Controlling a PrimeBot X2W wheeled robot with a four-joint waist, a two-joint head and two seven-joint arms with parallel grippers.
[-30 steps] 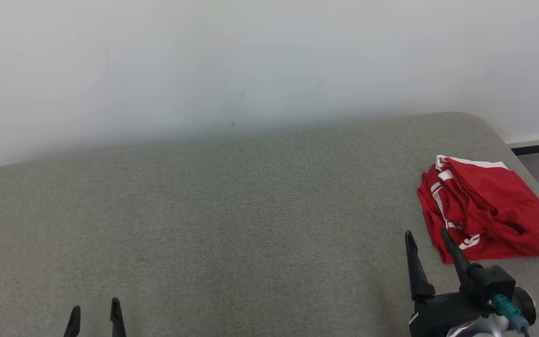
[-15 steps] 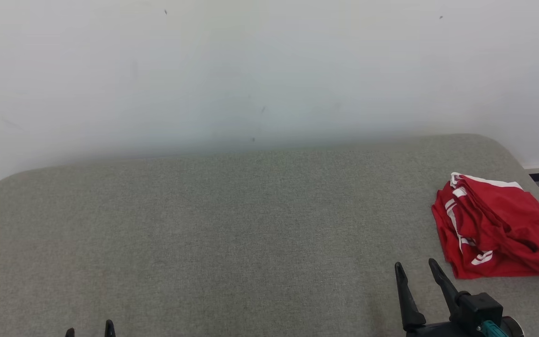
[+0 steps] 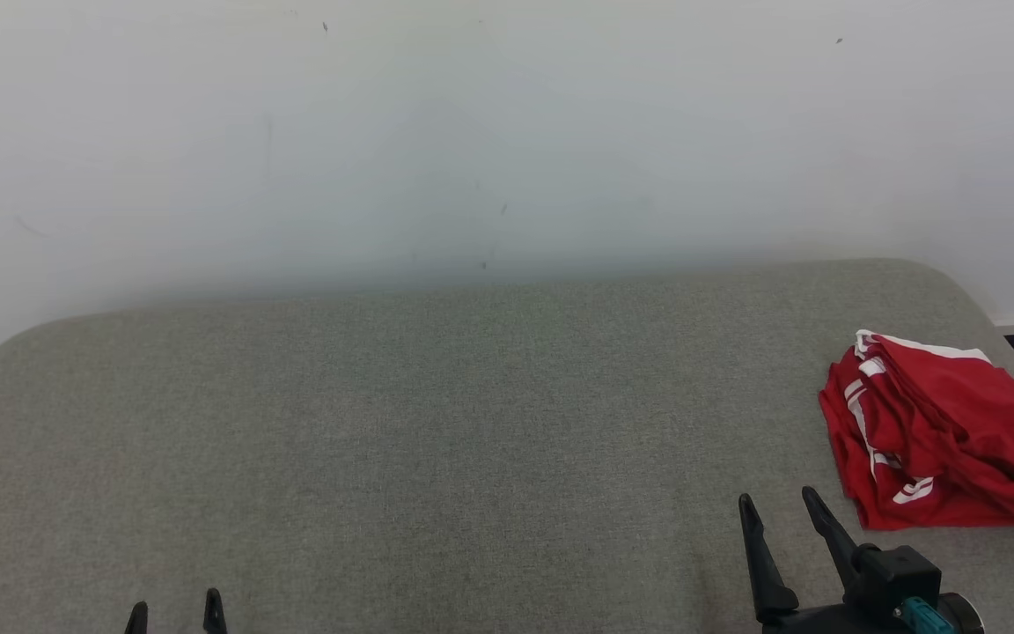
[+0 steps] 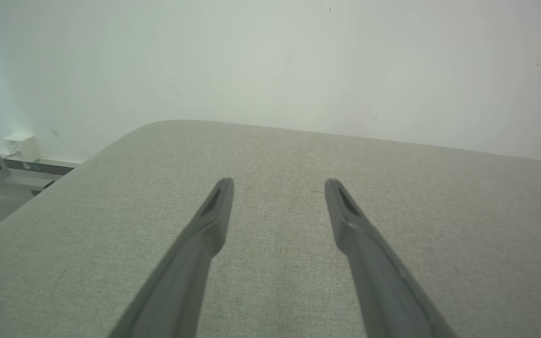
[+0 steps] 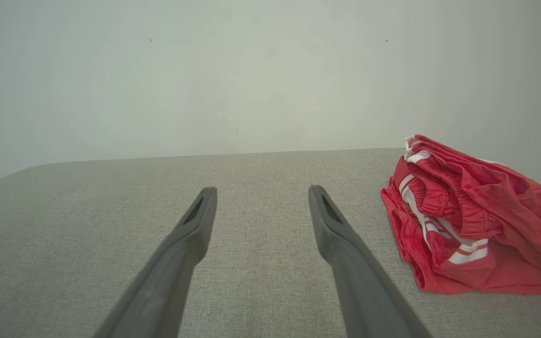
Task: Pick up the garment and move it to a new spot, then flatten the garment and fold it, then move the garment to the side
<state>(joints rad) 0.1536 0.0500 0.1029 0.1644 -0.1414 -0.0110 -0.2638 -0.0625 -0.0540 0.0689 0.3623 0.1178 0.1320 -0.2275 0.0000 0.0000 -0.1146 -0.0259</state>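
- Left gripper (image 3: 174,603), well left of the red garment (image 3: 938,431): fingers wide, empty, as before.
- Right gripper (image 3: 775,495), fingers wide, empty, now clear of the garment's near-left corner instead of overlapping it.
- Garment lies bunched at the grey cushion's (image 3: 437,423) right end.

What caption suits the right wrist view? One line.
Open right gripper clear of the red garment lying on the grey cushion.

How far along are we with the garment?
Looks near the end: the red garment lies in a loose fold at the right edge of the grey cushion. Nothing in hand: left gripper and right gripper are open, empty. Left: perhaps tidying the rumpled fold.
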